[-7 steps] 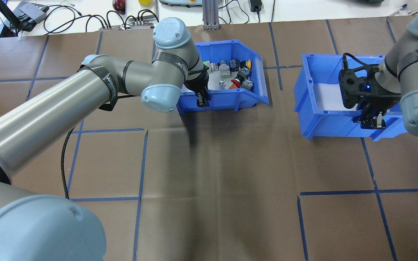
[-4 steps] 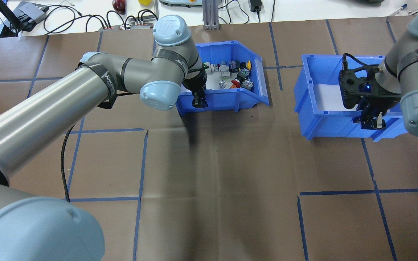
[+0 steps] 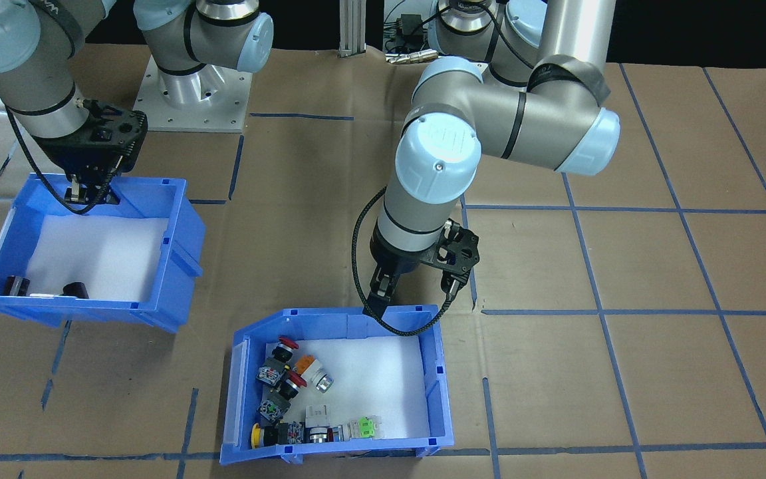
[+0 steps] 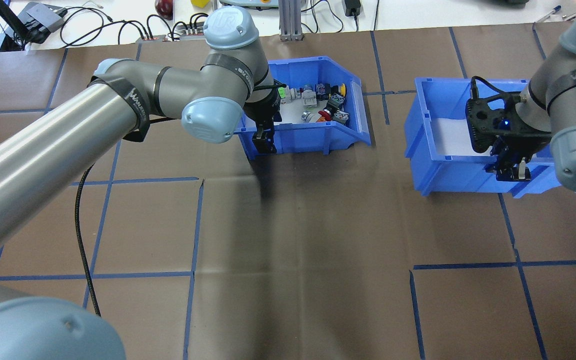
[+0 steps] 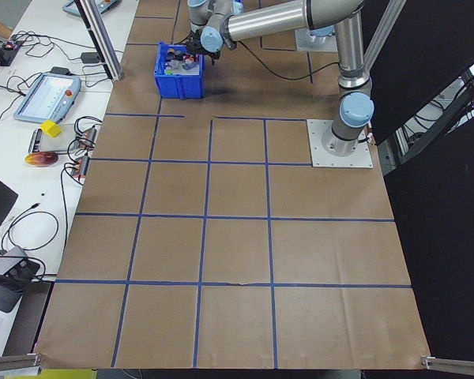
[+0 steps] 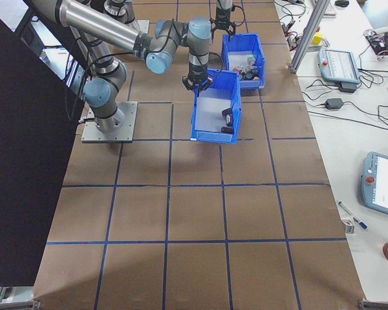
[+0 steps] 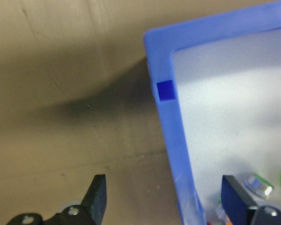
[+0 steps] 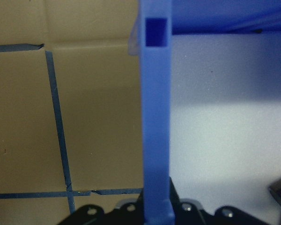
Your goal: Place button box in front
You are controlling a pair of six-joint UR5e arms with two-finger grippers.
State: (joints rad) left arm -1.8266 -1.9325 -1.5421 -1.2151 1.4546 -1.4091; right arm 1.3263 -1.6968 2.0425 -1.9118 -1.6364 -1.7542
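Observation:
The button box is a blue bin with white foam and colourful push-buttons, standing at the table's far side in the overhead view. My left gripper is open at the box's near-left corner. In the left wrist view its fingers straddle the box's blue wall without touching it. My right gripper is shut on the near wall of a second blue bin, which holds dark cylinders. That wall runs between the right fingers.
Brown paper with blue tape lines covers the table. Cables and devices lie beyond the far edge. The left arm's black cable loops down against the button box's rim. The robot's base plate stands behind the bins.
My left gripper has opened and risen off the button box's near wall by its corner. The second bin has shifted slightly toward the robot in the right gripper.

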